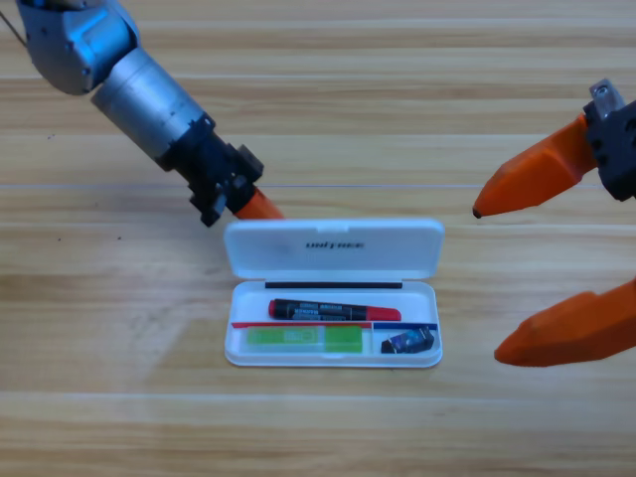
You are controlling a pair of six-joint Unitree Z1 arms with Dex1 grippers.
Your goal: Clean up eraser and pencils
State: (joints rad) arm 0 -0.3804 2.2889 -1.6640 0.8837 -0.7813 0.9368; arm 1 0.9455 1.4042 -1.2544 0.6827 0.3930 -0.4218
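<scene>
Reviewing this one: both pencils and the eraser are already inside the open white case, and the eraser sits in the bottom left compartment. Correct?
Not quite. The high view shows the eraser in the bottom right compartment of the white case; the green pencil fills the bottom left, the red pencil lies above. The rest holds.

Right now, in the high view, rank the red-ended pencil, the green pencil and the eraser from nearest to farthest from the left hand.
Measured from the left hand, behind the case's open lid:
1. Red-ended pencil, upper row of the white case.
2. Green pencil, lower row, left part.
3. Eraser, lower right compartment, toward the waiting right hand.
</scene>
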